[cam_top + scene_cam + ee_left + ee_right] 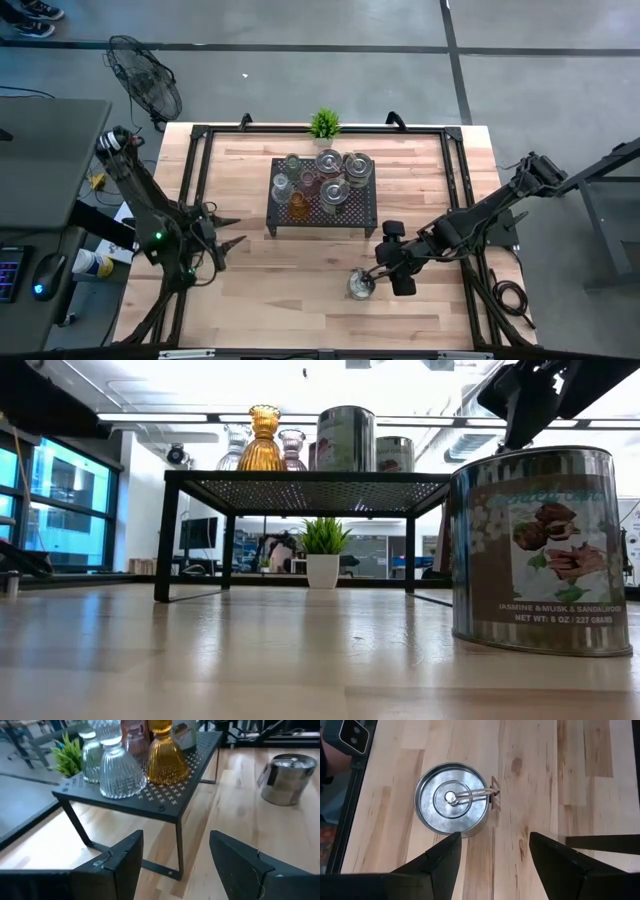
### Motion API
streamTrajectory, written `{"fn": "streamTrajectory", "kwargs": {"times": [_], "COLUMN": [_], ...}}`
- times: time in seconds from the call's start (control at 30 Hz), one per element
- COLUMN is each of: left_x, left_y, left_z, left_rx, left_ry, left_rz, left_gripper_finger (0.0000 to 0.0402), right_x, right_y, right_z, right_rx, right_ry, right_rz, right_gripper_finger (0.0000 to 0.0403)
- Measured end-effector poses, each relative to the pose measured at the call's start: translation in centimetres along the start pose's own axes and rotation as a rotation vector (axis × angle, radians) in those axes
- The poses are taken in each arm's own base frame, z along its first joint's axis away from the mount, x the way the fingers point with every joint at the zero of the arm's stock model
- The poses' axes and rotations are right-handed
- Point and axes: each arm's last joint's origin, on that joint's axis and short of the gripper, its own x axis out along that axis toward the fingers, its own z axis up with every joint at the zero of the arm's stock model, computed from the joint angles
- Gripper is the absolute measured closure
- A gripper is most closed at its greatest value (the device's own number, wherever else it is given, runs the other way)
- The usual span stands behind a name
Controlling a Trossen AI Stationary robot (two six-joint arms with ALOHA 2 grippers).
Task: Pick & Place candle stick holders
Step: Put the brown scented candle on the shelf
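Note:
A silver candle stick holder, a lidded tin [360,285] with a paper tag, stands alone on its base on the wooden table near the front; it also shows in the right wrist view [452,800] and the low view [540,550]. My right gripper [388,262] hovers open just right of it and above, its fingers clear of the tin [495,840]. Several more holders stand on the black rack [322,195]: clear [117,772], amber [165,755] and pink [132,740] glass, and silver tins [335,192]. My left gripper [230,230] is open, left of the rack, pointing at it [175,840].
A small green potted plant [324,124] stands behind the rack at the far edge. A black frame [200,180] runs around the table's edges. Bare tabletop lies in front of the rack and to both sides of it. A fan [145,85] stands off the table's far left.

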Motion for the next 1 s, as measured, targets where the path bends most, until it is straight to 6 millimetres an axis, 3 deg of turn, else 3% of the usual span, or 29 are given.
{"fn": "streamTrajectory", "kwargs": {"times": [0.17, 0.33, 0.53, 0.77, 1.0], "left_x": [0.0, -0.1, 1.0, 3.3, 3.2], "left_y": [0.8, -0.4, -1.1, 1.8, 5.3], "left_z": [-0.3, 0.2, 1.3, 2.3, 2.0], "left_rx": [-0.069, -0.089, 0.047, 0.142, 0.141], "left_ry": [-0.030, -0.070, -0.240, -0.358, -0.341], "left_rz": [-0.077, -0.267, -0.489, -0.520, -0.485], "left_gripper_finger": [0.0180, 0.0180, 0.0180, 0.0180, 0.0180], "right_x": [0.0, 0.0, 0.1, 0.0, 0.0], "right_y": [0.0, -0.3, -0.3, -0.1, 0.1], "right_z": [0.2, 0.3, 0.7, 1.2, 1.2], "right_rx": [-0.008, -0.001, 0.011, 0.041, 0.075], "right_ry": [-0.020, -0.029, -0.063, -0.101, -0.096], "right_rz": [-0.010, -0.015, -0.008, 0.031, 0.074], "right_gripper_finger": [0.0176, 0.0176, 0.0176, 0.0176, 0.0176]}}
